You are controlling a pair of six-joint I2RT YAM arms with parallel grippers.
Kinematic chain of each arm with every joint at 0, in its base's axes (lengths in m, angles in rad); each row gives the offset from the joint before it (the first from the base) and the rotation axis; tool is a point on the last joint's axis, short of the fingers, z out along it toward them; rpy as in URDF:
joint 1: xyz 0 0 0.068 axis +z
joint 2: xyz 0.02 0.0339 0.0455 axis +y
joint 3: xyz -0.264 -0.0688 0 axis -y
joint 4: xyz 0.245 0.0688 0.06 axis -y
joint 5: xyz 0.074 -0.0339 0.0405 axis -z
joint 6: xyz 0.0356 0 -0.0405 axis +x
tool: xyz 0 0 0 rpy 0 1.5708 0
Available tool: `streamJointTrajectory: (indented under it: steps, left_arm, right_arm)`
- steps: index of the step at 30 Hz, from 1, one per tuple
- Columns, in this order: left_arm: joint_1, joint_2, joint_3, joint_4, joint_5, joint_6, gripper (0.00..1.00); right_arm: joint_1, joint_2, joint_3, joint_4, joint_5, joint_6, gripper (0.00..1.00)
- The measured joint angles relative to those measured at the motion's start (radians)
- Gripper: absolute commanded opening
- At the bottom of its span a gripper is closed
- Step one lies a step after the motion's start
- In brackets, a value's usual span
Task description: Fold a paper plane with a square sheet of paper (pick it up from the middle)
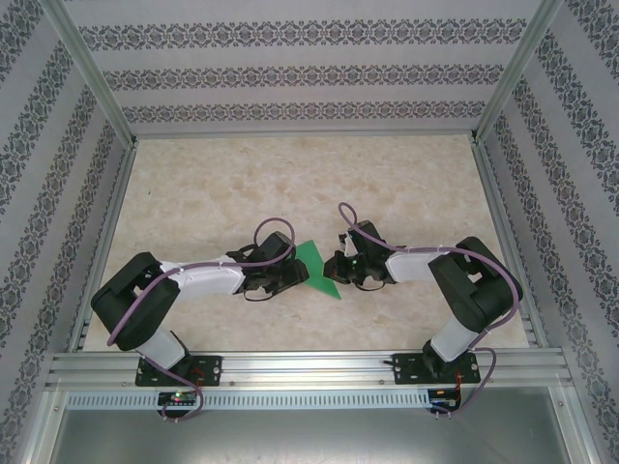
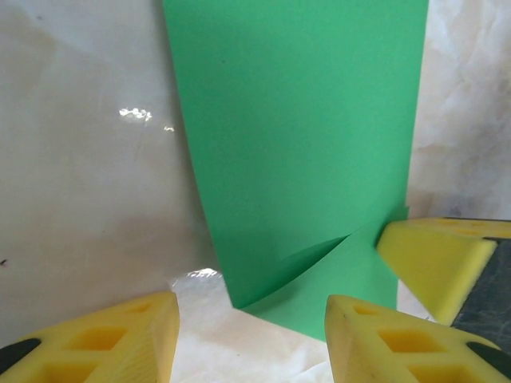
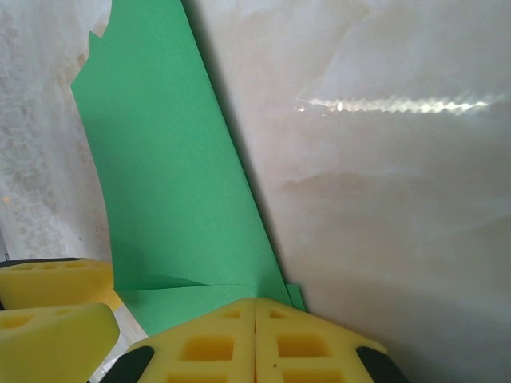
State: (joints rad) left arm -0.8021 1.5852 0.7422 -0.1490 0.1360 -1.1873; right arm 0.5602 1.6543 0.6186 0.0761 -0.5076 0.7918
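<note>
From above, the part-folded green paper (image 1: 319,273) lies on the table (image 1: 290,184) between left gripper (image 1: 288,281) and right gripper (image 1: 343,269). Left wrist: jaws apart, a lifted flap (image 2: 319,279) just ahead (too small to read from above). Right wrist: pads (image 3: 215,343) pressed together at the paper's edge; dragging now could skew the crease.

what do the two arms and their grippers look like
Both the left arm and right arm have white links, bulky black joint housings and black bases, each trailed by a looping purple cable. The left gripper and right gripper carry wedge-shaped yellow pads with rectangular pockets on black backing.
</note>
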Motion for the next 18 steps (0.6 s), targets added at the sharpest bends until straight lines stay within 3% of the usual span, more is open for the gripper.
streamJointTrajectory:
  steps: [13, 18]
  left_arm:
    - [-0.005, 0.044, -0.001, 0.132, -0.003, -0.03, 0.42]
    - [-0.005, 0.044, -0.001, 0.156, -0.006, -0.029, 0.33]
  right_arm:
    - [0.0, 0.002, -0.018, 0.042, -0.005, 0.015, 0.08]
    - [-0.006, 0.004, -0.028, 0.071, -0.019, 0.026, 0.11]
